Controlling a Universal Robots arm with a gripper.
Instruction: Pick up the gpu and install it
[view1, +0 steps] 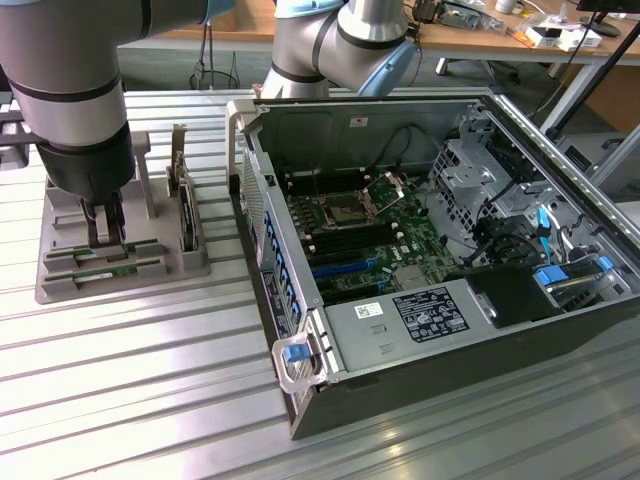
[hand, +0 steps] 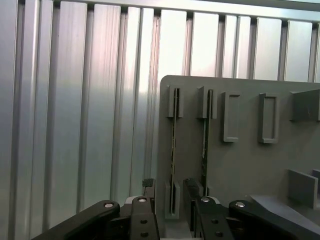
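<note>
The arm (view1: 70, 90) reaches down at the exterior view's left, over a grey tray (view1: 60, 285) that lies on the ribbed metal table (view1: 120, 380). The gripper (view1: 107, 232) hangs low over the tray's near half, close to its surface.

In the wrist view the 2 black fingers (hand: 145, 210) stand apart. A RAM module (hand: 174, 135) runs between them, a thin green stick set on edge in a slotted holder of the tray. It is the stick closest to the tray's edge. A gap shows on each side of it, so the claw is open and grips nothing. The stick sits in its slot, not yet lifted.

A 2nd stick (hand: 205, 135) stands on edge just beside it, parallel, in the next slot. Beyond that are 2 rectangular holders (hand: 231, 117).

At the exterior view's right side of the tray a dark card (view1: 186, 215) stands upright, well clear of the gripper.

To the exterior view's right of the tray, just beside it, lies the case (view1: 450, 375), open on top. The board (view1: 350, 235) shows inside, with black and blue slots along its near part.
</note>
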